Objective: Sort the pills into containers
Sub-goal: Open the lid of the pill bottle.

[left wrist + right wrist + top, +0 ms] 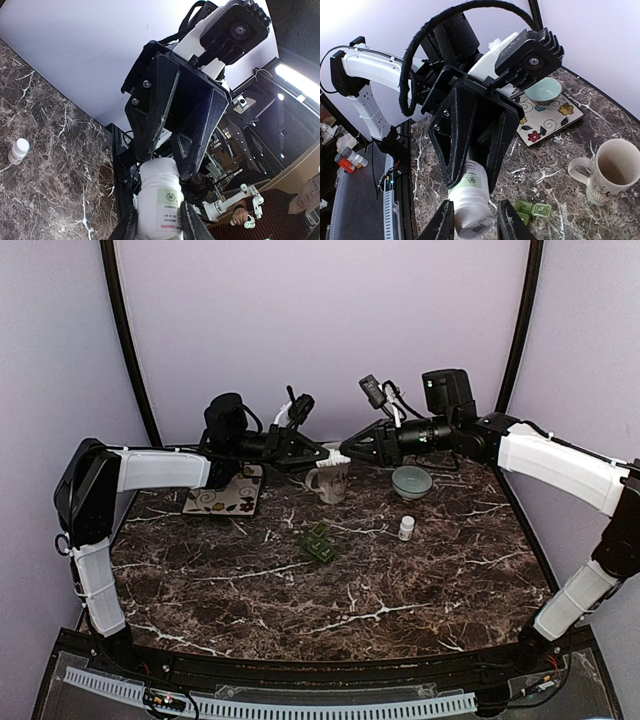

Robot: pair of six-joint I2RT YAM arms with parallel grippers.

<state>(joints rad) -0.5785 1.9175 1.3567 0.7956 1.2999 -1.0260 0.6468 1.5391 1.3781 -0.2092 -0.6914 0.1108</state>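
Observation:
A white pill bottle (335,453) hangs in the air above the mug, between both grippers. My left gripper (159,216) is shut on the bottle's labelled body (160,202). From the other side my right gripper (472,220) brackets the bottle's end (470,202). One finger touches it and a thin gap shows at the other, so the jaws stand slightly open. A green pill organiser (319,543) with compartments lies on the marble, also seen in the right wrist view (532,210). A small white bottle (407,528) stands upright to its right. No loose pills show.
A beige mug (328,482) stands just under the grippers. A teal bowl (411,481) sits right of it. A floral tile (225,498) lies at the back left and carries another teal bowl (543,91). Purple walls close in the back and sides.

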